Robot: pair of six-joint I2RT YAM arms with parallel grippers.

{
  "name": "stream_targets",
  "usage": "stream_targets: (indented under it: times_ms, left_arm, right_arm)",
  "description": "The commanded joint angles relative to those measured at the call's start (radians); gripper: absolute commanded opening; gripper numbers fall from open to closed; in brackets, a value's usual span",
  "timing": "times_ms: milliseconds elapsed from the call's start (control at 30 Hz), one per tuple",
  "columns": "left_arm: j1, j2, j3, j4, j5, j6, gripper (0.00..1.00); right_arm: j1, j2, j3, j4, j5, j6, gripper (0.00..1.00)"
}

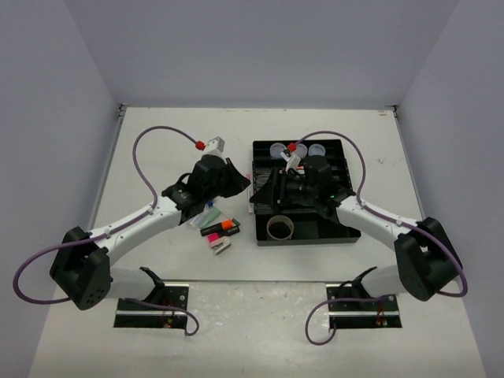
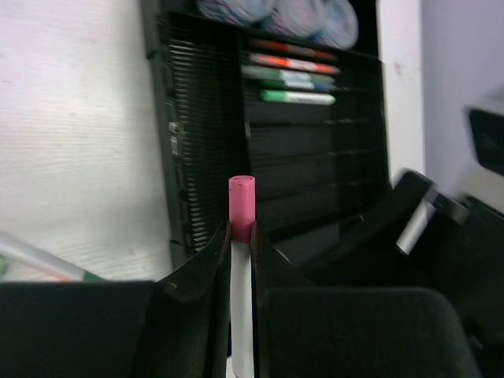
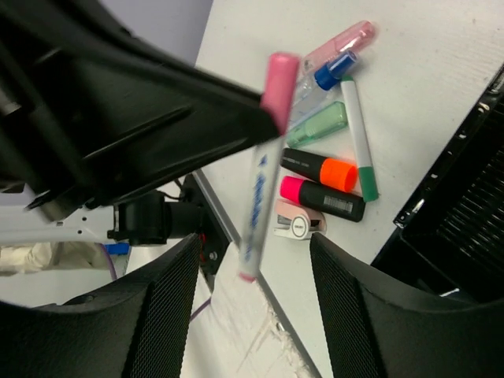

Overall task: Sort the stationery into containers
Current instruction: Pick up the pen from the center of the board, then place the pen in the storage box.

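left pincer (image 2: pixel 241 244) clamped on a white pen (image 2: pixel 242 206), pink cap sticking out past the tips.

Left wrist view only: black tray (image 2: pixel 201 118) straight ahead of the tips. There are coloured pens (image 2: pixel 293 77) in its far slots and three clear tubs (image 2: pixel 295 11) in the end section beyond them.

right pincer (image 3: pixel 253 260) has its fingers apart, touching nothing. The clamped pen shows between them in that view; can't tell how far in front it is.

Right wrist view only: loose pile on the table (image 3: pixel 441 71) beyond those fingers: orange highlighter (image 3: pixel 319 167), pink highlighter (image 3: pixel 323 197), green-capped marker (image 3: pixel 358 126), blue-capped bottle (image 3: pixel 327 75), small white block (image 3: pixel 298 226).

Top view only: tape roll (image 1: pixel 279 228) sits in the tray's near section, just back of the right pincer toward its arm.
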Motion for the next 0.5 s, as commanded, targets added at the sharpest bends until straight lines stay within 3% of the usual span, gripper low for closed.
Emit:
stream_targets:
  times_ms: [0,100,200,267,333,367,467]
  left_arm:
    - [-0.011,-0.058,-0.045,0.195,0.173,0.032,0.0]
    - [-0.018,-0.079,-0.073,0.248,0.216,0.022,0.0]
    - [-0.025,-0.09,-0.085,0.277,0.234,0.025,0.0]
    - [-0.025,-0.089,-0.085,0.278,0.238,0.039,0.0]
    - [-0.025,-0.089,-0.08,0.263,0.228,0.058,0.0]
    - [-0.025,-0.089,-0.074,0.251,0.212,0.066,0.07]
    - [-0.027,-0.1,-0.028,0.125,0.131,0.135,0.52]
  right_arm:
    - [0.019,0.036,0.045,0.089,-0.014,0.043,0.57]
    - [0.03,0.047,0.058,0.076,0.021,0.048,0.51]
    - [0.03,0.046,0.052,0.091,0.04,0.061,0.38]
    - [0.03,0.041,0.04,0.107,0.058,0.078,0.14]
    - [0.03,0.036,0.032,0.118,0.07,0.095,0.0]
    - [0.03,0.029,0.023,0.12,0.086,0.102,0.0]
    - [0.024,0.007,0.002,0.113,0.14,0.147,0.0]
